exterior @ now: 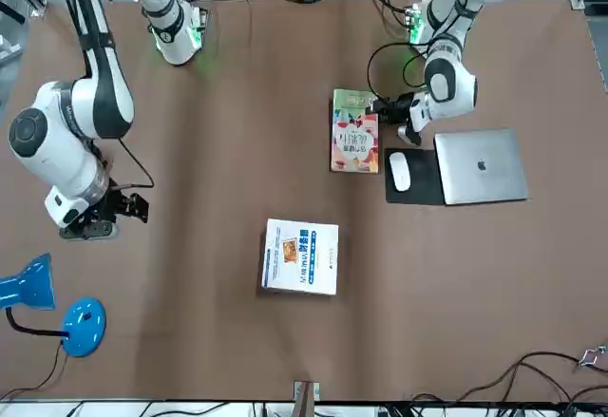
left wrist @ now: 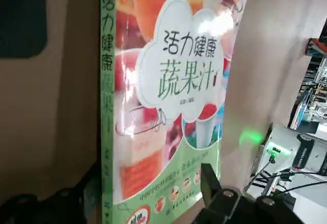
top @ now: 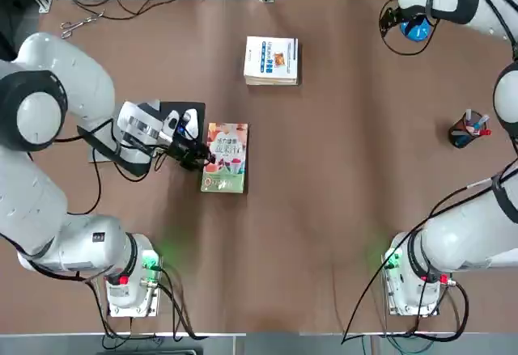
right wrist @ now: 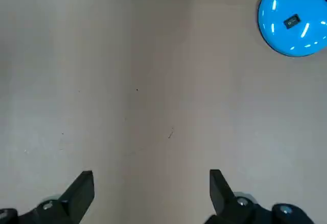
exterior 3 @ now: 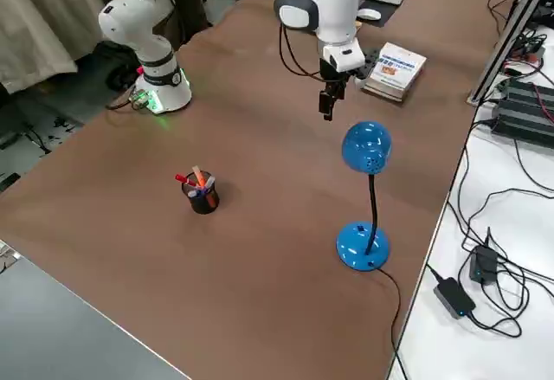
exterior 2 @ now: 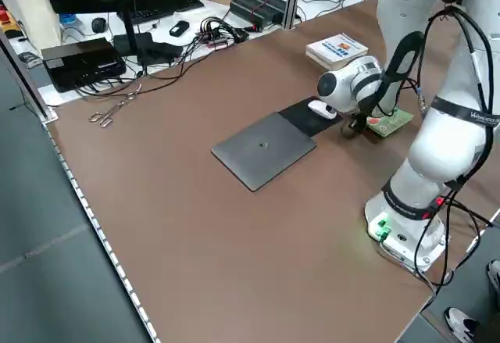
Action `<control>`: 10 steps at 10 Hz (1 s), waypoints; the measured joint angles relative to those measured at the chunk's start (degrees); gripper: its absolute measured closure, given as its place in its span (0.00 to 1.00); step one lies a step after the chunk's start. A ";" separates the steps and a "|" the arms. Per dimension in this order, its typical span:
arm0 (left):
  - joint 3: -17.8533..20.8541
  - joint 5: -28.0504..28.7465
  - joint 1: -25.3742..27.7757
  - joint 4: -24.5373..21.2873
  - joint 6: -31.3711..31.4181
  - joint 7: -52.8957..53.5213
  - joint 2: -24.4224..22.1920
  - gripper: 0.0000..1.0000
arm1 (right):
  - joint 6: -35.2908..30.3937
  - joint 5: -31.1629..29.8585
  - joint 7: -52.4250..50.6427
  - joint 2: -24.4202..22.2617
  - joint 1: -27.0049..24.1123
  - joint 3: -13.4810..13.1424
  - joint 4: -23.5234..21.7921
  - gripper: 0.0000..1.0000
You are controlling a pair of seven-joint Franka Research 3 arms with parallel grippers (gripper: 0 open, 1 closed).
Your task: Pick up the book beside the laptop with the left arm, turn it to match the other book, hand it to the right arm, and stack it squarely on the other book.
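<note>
Reaching with the left gripper [top: 207, 159], with fingers spread, one over the cover, to the book [top: 226, 169] on the desk [top: 324, 209], between the other book [top: 271, 60] and the robot-side edge; cannot tell whether touching; holding the right gripper [right wrist: 152, 185] wide-fingered above the desk's far right corner area, near the blue lamp [right wrist: 295, 17]

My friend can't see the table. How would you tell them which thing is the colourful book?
Find the silver laptop, then the black pad beside it. Next along lies the book. Its cover shows red fruit with a green band, unlike the white book with blue writing.
</note>
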 joint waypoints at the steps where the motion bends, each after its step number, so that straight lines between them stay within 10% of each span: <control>1: 0.05 0.00 0.15 0.77 -0.01 0.05 1.53 0.18 | 0.00 0.00 0.00 0.00 0.20 0.01 0.05 0.00; 4: 0.06 0.00 0.70 1.50 -0.13 0.03 2.15 0.29 | 0.01 0.00 0.00 0.00 0.34 -0.01 0.53 0.00; 7: 0.08 -0.02 0.86 3.86 0.26 0.12 4.32 0.76 | 0.01 0.00 0.00 0.00 0.43 -0.01 0.54 0.00; 10: 0.05 -0.10 1.45 4.68 -0.01 0.91 4.09 0.79 | 0.00 0.00 -0.01 0.00 0.52 0.00 0.55 0.00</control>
